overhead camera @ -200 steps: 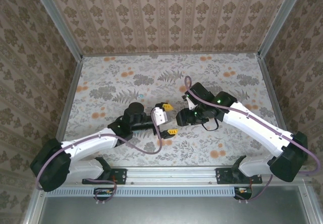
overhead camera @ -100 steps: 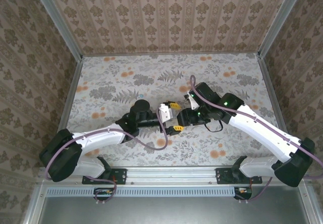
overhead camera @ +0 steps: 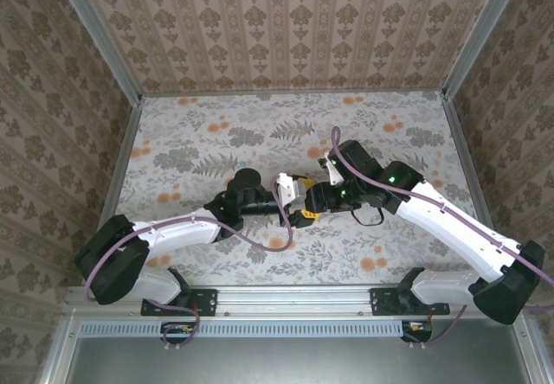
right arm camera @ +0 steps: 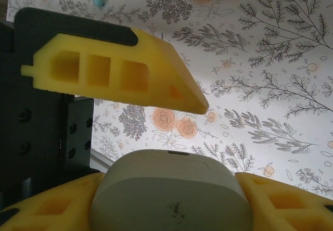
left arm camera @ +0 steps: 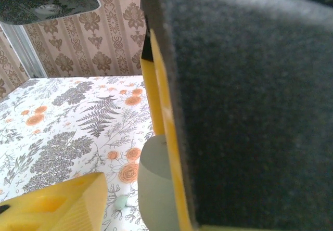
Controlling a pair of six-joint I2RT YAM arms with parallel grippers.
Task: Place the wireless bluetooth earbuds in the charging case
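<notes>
On the right wrist camera the charging case [right arm camera: 171,194] sits nearest me at six o'clock, a pale rounded shell held between the two fingers [right arm camera: 52,210] of the right gripper [overhead camera: 317,199]. A strip of table shows between it and the left gripper's finger [right arm camera: 114,69] at ten o'clock. On the left wrist camera the same case shows at six o'clock, touching the yellow edge of the dark-padded finger [left arm camera: 250,111]. The other finger [left arm camera: 52,207], at seven o'clock, stands apart from it, so I read the left gripper [overhead camera: 301,199] as parted around the case, not pinching it. From above, the arms reach in from seven and five o'clock and the grippers meet nose to nose near the middle of the table [overhead camera: 216,133]. Farther out, at eleven o'clock of the right wrist picture, a small mint-green thing [right arm camera: 99,1], likely an earbud, lies on the table. I judge the case light, stiff and slick, so I would grip it across its broader faces, low on the body, leaving the lid free. The earbud looks tiny and apt to roll, so fingertips only, gently. The patterned wall [overhead camera: 294,29] closes the twelve o'clock side.
</notes>
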